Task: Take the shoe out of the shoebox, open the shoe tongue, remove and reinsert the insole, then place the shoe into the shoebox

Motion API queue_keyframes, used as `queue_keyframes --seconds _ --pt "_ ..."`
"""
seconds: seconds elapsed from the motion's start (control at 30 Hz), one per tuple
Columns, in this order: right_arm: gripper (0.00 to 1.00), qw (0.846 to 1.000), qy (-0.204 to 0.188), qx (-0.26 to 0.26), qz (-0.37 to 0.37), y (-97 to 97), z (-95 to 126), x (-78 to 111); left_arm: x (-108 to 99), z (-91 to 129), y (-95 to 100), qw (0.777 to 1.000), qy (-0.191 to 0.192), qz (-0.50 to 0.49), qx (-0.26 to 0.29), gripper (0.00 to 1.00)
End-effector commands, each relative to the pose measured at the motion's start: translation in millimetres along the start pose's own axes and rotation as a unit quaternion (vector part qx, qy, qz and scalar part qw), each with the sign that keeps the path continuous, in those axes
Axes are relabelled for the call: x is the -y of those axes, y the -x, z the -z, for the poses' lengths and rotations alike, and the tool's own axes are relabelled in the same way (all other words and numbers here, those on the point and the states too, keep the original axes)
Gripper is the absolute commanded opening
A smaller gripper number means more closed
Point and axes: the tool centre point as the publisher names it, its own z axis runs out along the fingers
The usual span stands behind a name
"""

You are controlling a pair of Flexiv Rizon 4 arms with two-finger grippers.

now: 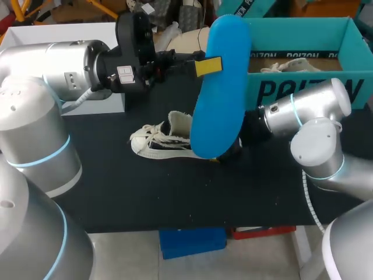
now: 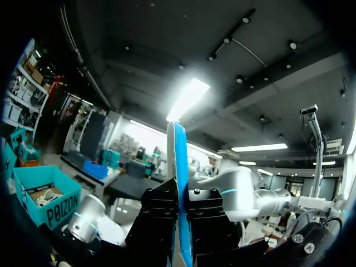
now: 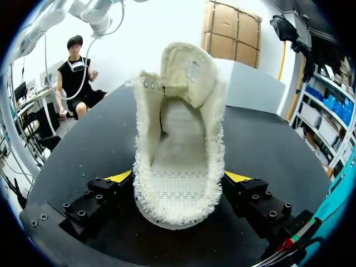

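My left gripper (image 1: 207,66) is shut on a blue insole (image 1: 221,87), holding it upright in the air above the table; in the left wrist view the insole (image 2: 179,167) stands edge-on between the gripper's (image 2: 181,206) black jaws. A cream, frayed canvas shoe (image 1: 160,140) lies on the black table, toe to the left. My right gripper (image 3: 178,177) is open wide with the shoe's heel (image 3: 178,161) between its yellow fingertips (image 3: 119,177), the tongue pulled up and the inside bare. In the head view the insole hides that gripper.
A teal shoebox (image 1: 303,87) stands at the back right with another pale shoe (image 1: 288,65) inside. A white box (image 1: 58,35) sits at the back left behind my left arm. The black table (image 1: 175,192) runs to its front edge.
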Motion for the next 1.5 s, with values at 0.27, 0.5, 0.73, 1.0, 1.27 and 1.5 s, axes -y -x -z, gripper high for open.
queue_keyframes --seconds 0.27,0.5,0.73,1.0,1.27,1.5 --pt "1.00 1.000 0.013 0.003 -0.004 -3.4 2 5.3 -1 -1 -0.2 1.000 -0.001 -0.001 0.002 0.00" --pt "1.00 1.000 -0.017 -0.004 -0.025 -7.1 18 9.6 -1 -1 -0.2 1.000 -0.001 -0.001 0.002 0.00" --pt "1.00 0.993 -0.106 -0.010 -0.052 -5.1 48 4.0 -1 -1 -0.2 1.000 -0.001 -0.001 0.002 0.00" --pt "1.00 0.960 -0.268 -0.036 -0.068 6.9 57 -15.0 -1 -1 -0.2 1.000 -0.001 -0.001 0.002 0.00" --pt "1.00 0.918 -0.392 -0.047 -0.046 27.9 56 -42.3 -1 -1 -0.2 1.000 -0.001 -0.001 0.002 0.00" --pt "1.00 0.889 -0.453 -0.064 -0.029 42.3 43 -58.3 -1 -1 -0.2 1.000 -0.001 -0.001 0.002 0.00"
